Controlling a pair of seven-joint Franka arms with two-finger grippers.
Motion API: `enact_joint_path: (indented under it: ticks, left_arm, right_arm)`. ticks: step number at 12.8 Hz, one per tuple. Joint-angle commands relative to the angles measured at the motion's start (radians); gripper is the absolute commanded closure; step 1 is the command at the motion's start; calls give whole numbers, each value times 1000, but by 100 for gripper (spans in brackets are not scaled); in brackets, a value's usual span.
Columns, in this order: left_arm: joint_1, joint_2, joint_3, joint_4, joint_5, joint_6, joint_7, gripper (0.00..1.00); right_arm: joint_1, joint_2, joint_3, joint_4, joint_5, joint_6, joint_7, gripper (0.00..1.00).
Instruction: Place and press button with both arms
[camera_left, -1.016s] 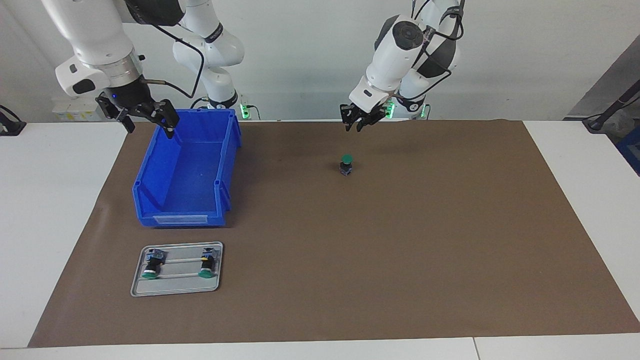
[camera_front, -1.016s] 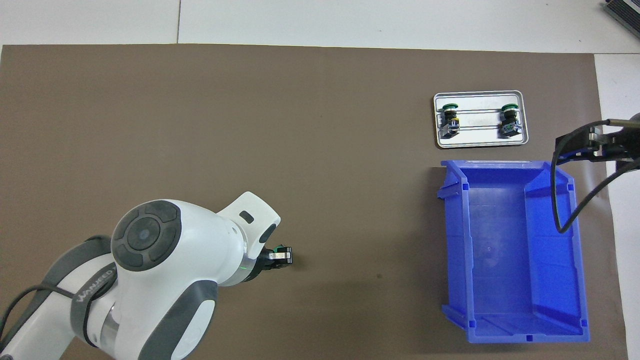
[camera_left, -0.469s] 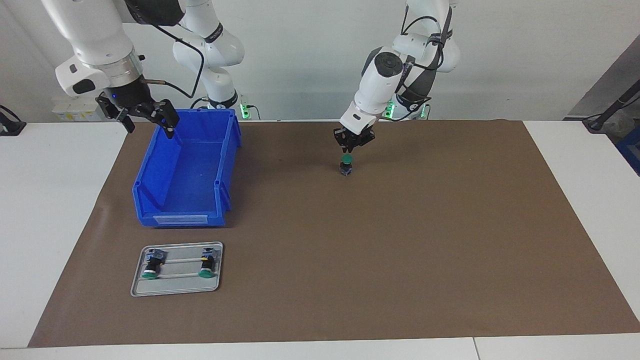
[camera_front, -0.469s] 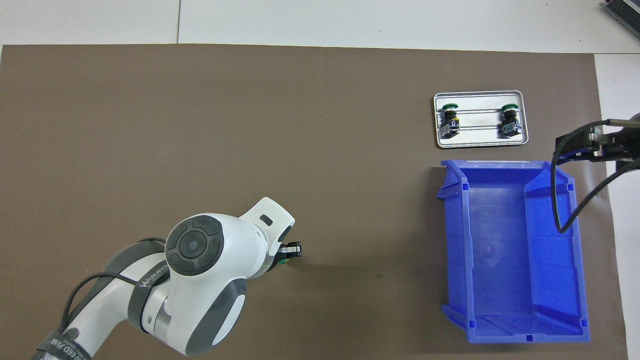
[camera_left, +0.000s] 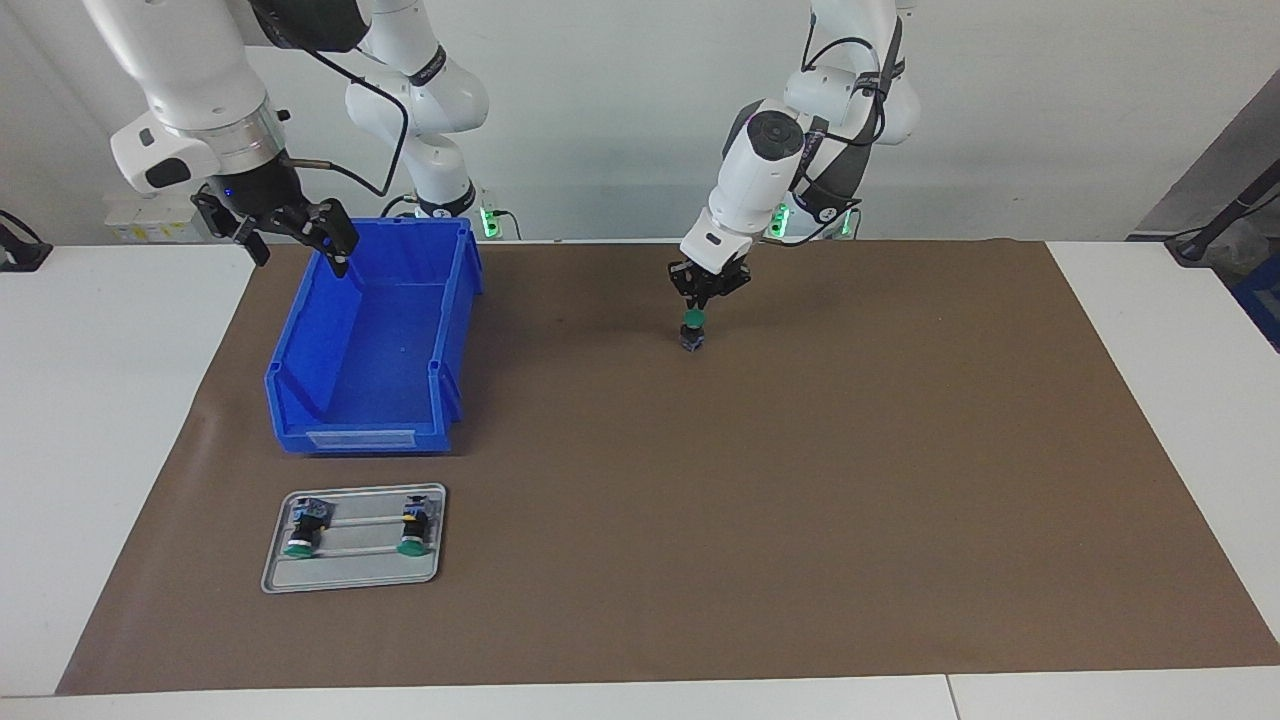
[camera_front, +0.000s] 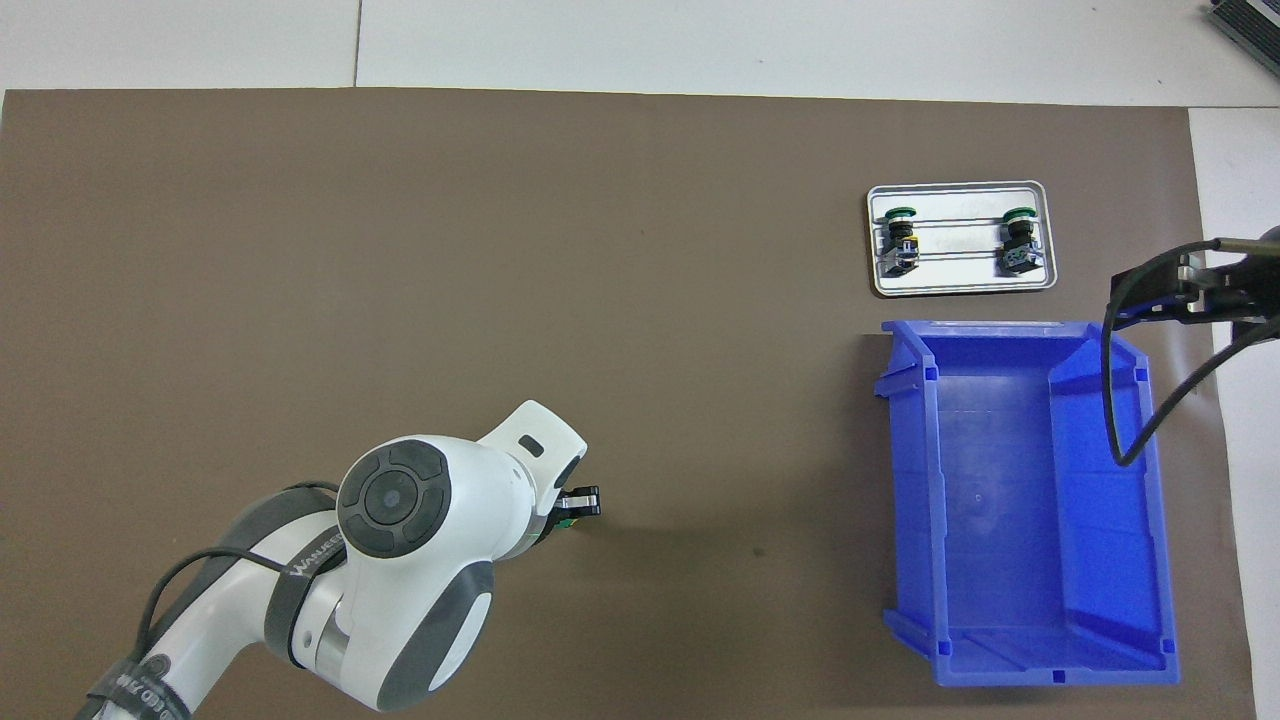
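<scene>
Green-capped button (camera_left: 692, 331) stood placed on mat; left gripper (camera_left: 702, 301), fingertips closed and empty, hovered just above its cap, not yet pressing; right gripper (camera_left: 297, 237) waited open over blue bin (camera_left: 372, 400).

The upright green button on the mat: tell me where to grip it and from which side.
Grip the black body below the green cap of the button, coming straight down from above. It stands upright with bare mat around it. The shut left gripper sits right over the cap and would have to lift and open first.
</scene>
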Motion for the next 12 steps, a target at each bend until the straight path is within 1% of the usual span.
enact_joint_path:
  ticks: [1, 4, 7, 9, 11, 12]
  left_arm:
    - [-30, -15, 8, -57, 21, 65, -17, 82]
    - [-53, -23, 8, -80, 21, 77, -23, 82]
    - [-55, -26, 8, -112, 21, 123, -23, 82]
    - [-63, -12, 8, -128, 21, 154, -25, 82]
    - [-72, -3, 8, -158, 21, 212, -23, 82]
    - [-72, -1, 8, -160, 21, 214, -22, 82]
  right_arm:
    - [-7, -7, 4, -7, 19, -11, -11, 0]
    - [-7, -7, 4, -7, 19, -11, -11, 0]
    - [-7, -7, 4, -7, 19, -11, -9, 0]
    - [-7, -7, 4, -6, 19, -11, -11, 0]
    - [-7, -7, 4, -6, 19, -9, -11, 0]
    - [-7, -7, 4, -7, 19, -11, -11, 0]
